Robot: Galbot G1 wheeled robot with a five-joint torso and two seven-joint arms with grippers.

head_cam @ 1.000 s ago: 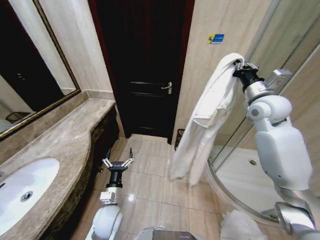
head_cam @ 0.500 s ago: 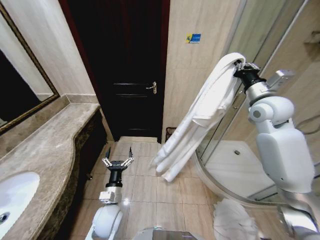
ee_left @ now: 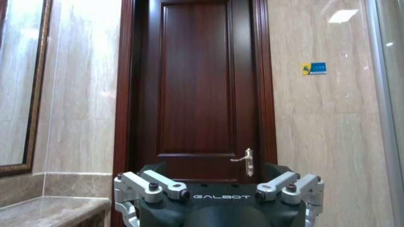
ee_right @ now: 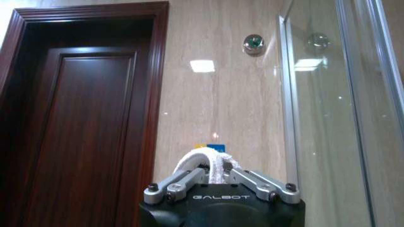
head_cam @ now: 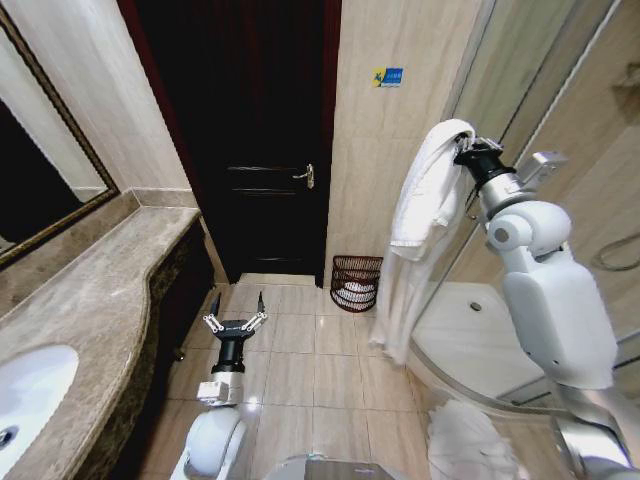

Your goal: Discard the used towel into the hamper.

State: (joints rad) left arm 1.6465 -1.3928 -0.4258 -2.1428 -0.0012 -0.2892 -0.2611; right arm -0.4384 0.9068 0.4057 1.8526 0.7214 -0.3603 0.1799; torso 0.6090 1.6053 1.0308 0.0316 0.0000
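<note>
A long white towel (head_cam: 425,215) hangs from my right gripper (head_cam: 463,148), held high at the upper right beside the glass shower screen. The gripper is shut on the towel's top fold (ee_right: 206,162), and the cloth drapes down almost to the floor. The hamper (head_cam: 356,283), a small round dark wire basket, stands on the tiles against the wall, just left of the towel's lower end, with something white inside. My left gripper (head_cam: 236,317) points forward high above the floor, open with nothing between its fingers (ee_left: 151,187).
A dark wooden door (head_cam: 255,150) is straight ahead. A marble counter (head_cam: 90,300) with a white sink (head_cam: 25,395) runs along the left under a mirror. The curved shower base (head_cam: 470,335) and glass screen (head_cam: 515,70) take up the right. A white bundle (head_cam: 465,440) lies near me.
The towel's lower end swung back from the left to hang straight down, uncovering the hamper. The right gripper shifted slightly left and down. Since a second ago the head view has turned right.
</note>
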